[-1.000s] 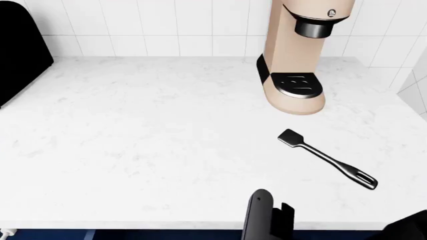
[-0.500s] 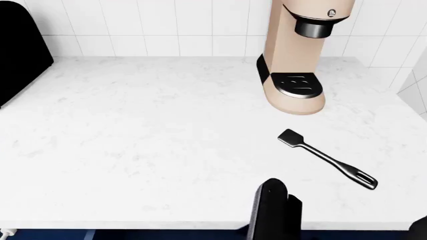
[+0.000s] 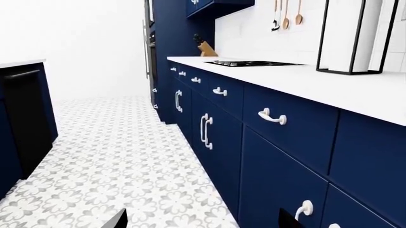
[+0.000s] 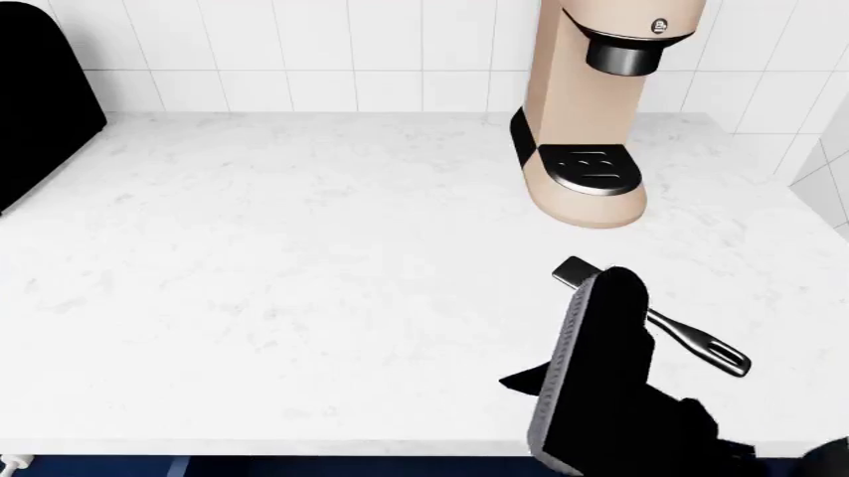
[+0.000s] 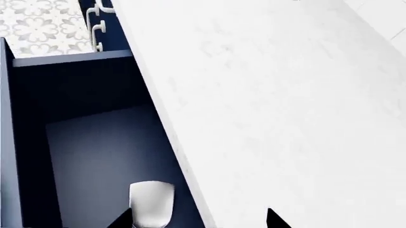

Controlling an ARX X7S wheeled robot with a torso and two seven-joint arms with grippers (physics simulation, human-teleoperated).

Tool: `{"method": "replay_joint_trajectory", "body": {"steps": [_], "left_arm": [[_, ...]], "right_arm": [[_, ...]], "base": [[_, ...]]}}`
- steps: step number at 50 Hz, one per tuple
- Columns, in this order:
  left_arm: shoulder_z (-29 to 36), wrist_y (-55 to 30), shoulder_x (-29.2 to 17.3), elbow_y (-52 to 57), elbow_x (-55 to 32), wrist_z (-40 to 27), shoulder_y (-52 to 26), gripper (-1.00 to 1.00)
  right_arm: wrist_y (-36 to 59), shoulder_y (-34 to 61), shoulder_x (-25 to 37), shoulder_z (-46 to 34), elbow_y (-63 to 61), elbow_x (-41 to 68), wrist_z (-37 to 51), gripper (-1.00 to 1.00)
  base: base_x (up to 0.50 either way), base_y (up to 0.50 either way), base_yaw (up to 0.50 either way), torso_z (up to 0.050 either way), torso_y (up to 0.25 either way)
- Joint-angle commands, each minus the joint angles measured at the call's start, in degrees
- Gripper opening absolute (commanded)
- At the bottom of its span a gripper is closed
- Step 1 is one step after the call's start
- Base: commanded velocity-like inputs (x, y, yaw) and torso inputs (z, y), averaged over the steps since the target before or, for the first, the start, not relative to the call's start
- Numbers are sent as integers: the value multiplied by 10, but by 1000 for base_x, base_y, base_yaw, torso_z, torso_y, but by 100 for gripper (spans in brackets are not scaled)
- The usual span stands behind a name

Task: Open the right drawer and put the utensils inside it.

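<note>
The right drawer (image 5: 82, 142) stands open holding the grey spatula (image 5: 151, 202); next, the released right pincer (image 5: 198, 219) must grasp the black spatula (image 4: 690, 340) on the surface (image 4: 292, 278).

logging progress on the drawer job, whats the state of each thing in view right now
right drawer: pulled open
grey spatula: blade lying inside the open drawer
black spatula: flat on the countertop, ungrasped, partly hidden by the right arm
right gripper: open, over the counter edge
left gripper: open, holding nothing
coffee machine: upright, tray bare
</note>
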Motion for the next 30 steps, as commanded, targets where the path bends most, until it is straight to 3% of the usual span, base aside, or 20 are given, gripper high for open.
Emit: {"method": "replay_joint_trajectory", "body": {"steps": [1,13,21,30], "left_arm": [[1,0,1,2,-1,0,-2,100],[-2,-8,-2,5,-2,-1,2,100],[-2,-13,-3,8,-4,-2,4,100],[-2,-6,-2,0,-4,-3,5,100]], "right_arm": [[4,-38,50,47,56,-116,-73,100],[11,-65,35,34,125,-252,-88,100],[22,-37,-6,23,161,-268,-64,100],[26,-38,8,16,221,-313,-56,100]], "base": [[0,0,0,0,0],[0,0,0,0,0],[0,0,0,0,0],[0,0,0,0,0]]}}
